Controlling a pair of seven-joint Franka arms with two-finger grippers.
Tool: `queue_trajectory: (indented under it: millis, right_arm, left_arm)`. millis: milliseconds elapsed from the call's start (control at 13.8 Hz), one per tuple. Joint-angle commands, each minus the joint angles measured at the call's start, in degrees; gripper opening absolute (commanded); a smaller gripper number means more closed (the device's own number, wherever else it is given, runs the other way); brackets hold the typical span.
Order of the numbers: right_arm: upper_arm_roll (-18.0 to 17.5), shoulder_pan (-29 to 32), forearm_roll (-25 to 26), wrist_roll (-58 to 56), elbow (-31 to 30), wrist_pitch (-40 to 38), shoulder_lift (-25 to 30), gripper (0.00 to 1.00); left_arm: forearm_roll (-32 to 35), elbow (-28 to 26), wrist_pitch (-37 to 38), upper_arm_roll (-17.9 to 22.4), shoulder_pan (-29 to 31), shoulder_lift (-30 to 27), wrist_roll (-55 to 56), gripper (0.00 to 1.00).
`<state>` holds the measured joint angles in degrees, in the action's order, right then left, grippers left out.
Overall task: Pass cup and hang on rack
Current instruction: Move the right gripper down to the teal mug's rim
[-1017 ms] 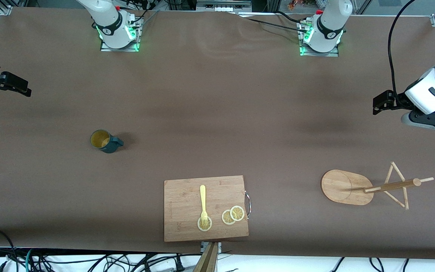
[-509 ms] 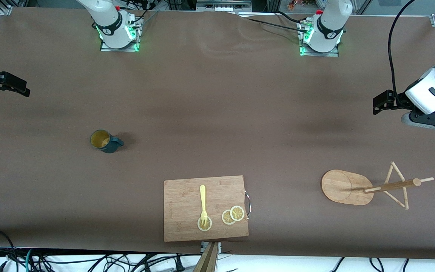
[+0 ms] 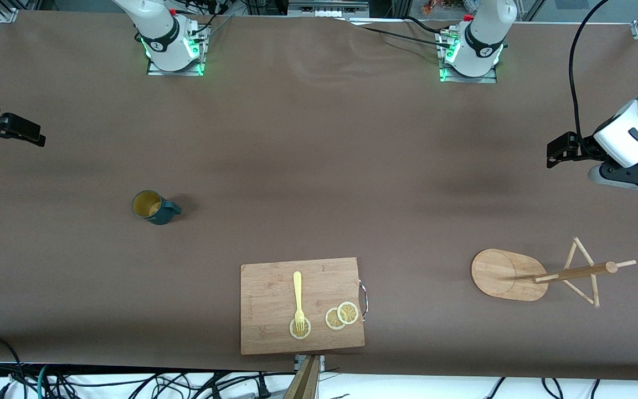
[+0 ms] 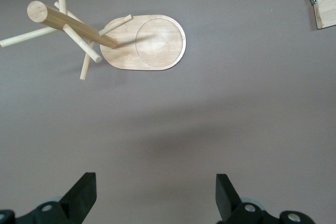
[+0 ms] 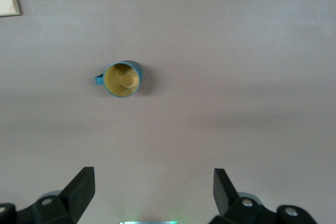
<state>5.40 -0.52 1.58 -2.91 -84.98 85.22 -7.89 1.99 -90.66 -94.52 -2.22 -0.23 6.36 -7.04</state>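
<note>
Two lemon slices (image 3: pixel 341 315) beside fork (image 3: pixel 298 296)

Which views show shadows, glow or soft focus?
Front view: soft shadow beside the small dark teal cup; green glow at both arm bases. Left wrist view: the light bamboo mug rack is sharp. Right wrist view: the open right gripper looks sharp.

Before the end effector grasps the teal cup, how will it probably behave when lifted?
The cup looks small and empty, so probably light. Its walls seem rigid, likely ceramic or plastic, perhaps smooth and slippery. Standing upright on a round base with its handle sideways, it may slide or tip if nudged high.
</note>
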Motion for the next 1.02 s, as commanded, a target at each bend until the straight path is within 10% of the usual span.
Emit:
queue_trajectory:
  millis: [0, 945]
  right_arm:
    - [-0.3, 1.4, 0.2, -0.8, 1.1, -0.2, -2.1, 1.0]
    - [-1.0, -0.5, 0.5, 0.6, -17.6, 16.8, -6.9, 1.0]
  left_arm:
    - [-0.1, 0.7, 1.0, 0.0, 0.1, -0.4, 0.0, 1.0]
    - [-0.1, 0.7, 1.0, 0.1, 0.1, -0.4, 0.0, 1.0]
